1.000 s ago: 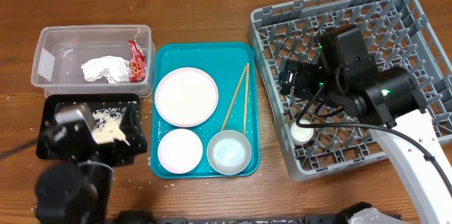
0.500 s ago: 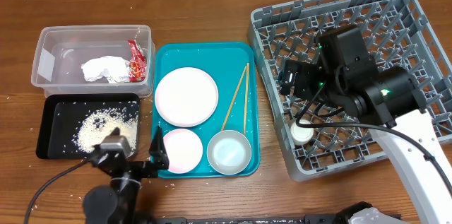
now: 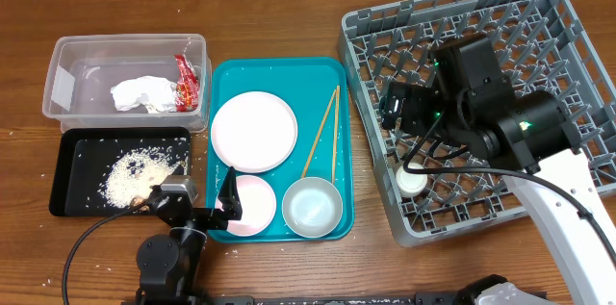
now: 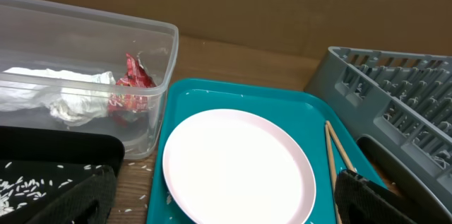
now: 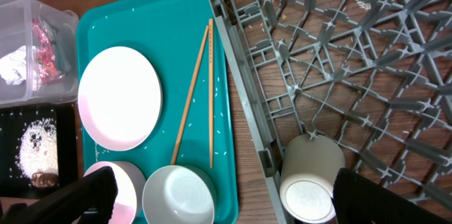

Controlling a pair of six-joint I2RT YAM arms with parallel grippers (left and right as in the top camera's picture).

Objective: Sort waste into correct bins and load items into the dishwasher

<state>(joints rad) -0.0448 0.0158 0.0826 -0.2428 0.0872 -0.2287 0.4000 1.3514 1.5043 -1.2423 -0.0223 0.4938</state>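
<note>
The pale plate [image 3: 253, 131], pink bowl [image 3: 252, 205], greyish-white bowl [image 3: 312, 207] and chopsticks [image 3: 321, 134] lie on the teal tray [image 3: 332, 74]. My left gripper [image 3: 219, 211] is open and empty, well above the table at the pink bowl's left edge. In the left wrist view its fingers [image 4: 219, 206] frame the plate [image 4: 236, 164]. The clear tub [image 3: 72, 60] holds the red wrapper [image 3: 185, 82] and napkin [image 3: 142, 94]. The black tray [image 3: 72, 151] holds rice [image 3: 130, 176]. My right gripper [image 3: 395, 109] is open and empty above the grey rack [image 3: 539, 26]. The white cup [image 5: 311, 185] sits upside down in the rack.
Loose rice grains lie on the wood around the black tray and on the teal tray. The rack wall [image 4: 385, 100] stands right of the teal tray. The tub and black tray sit close together on the left.
My left arm has swung right, from over the black tray to the pink bowl's left edge. The right arm has not moved.
</note>
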